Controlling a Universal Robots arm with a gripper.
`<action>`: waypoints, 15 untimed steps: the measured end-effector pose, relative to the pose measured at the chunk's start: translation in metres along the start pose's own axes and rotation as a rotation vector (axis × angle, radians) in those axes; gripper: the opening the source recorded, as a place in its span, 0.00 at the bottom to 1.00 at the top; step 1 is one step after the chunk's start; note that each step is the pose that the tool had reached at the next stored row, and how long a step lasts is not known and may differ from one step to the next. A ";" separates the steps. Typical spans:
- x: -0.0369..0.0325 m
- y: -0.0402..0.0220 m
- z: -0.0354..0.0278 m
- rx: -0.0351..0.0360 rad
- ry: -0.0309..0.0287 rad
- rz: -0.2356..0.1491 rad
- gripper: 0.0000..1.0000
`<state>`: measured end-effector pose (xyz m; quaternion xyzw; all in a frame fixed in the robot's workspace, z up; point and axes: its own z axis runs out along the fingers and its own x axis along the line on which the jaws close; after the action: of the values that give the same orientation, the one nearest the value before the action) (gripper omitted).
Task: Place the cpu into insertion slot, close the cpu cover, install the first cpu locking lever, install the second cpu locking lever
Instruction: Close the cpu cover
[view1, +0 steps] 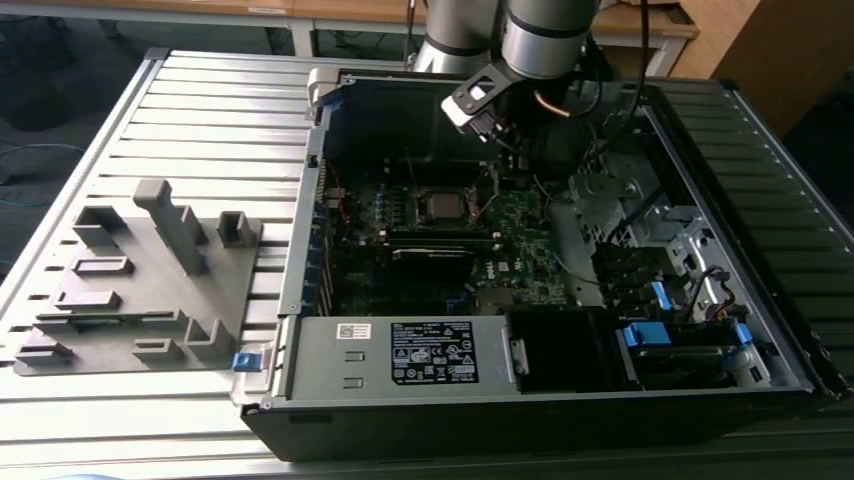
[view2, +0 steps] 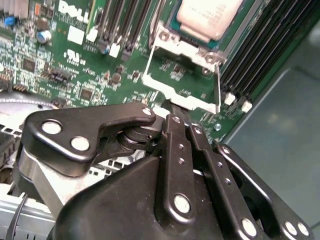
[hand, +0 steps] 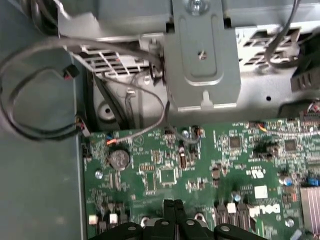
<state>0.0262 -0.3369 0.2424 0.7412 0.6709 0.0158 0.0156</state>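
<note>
An open computer case (view1: 300, 250) lies on a slatted metal tabletop (view1: 200, 130), and a robot arm reaches down into it. In the second wrist view, the cpu (view2: 207, 17), a flat chip with a dull grey top, is already seated in the insertion slot (view2: 173, 26). The cpu cover (view2: 187, 48), a shiny silver frame, is tilted up and open, and green board shows through its cut-out. The claw (view2: 175, 114) is narrow, with its black fingers together and holding nothing. Its tip is at the cover's free edge; I cannot tell whether it touches.

The step in hand looks to be closing the cover. Doing it well probably means pushing on the free edge so the frame swings on its hinge and lands flat around the chip. The fingers should stay off the chip's top and away from the memory slots (view2: 260, 55) just beside it.

The green board (hand: 165, 170) has a white printed logo and small white markings. The power supply box (view1: 427, 355) has a black label with white print, and a small white sticker sits beside it.
</note>
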 end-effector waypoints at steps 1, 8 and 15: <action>-0.0003 -0.0034 -0.0001 -0.0016 0.0005 0.000 0.11; -0.0027 -0.0281 -0.0009 -0.0135 0.0019 0.000 0.11; -0.0033 -0.0335 -0.0010 -0.0151 0.0020 0.000 0.11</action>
<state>-0.0075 -0.3369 0.2420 0.7410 0.6708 0.0216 0.0205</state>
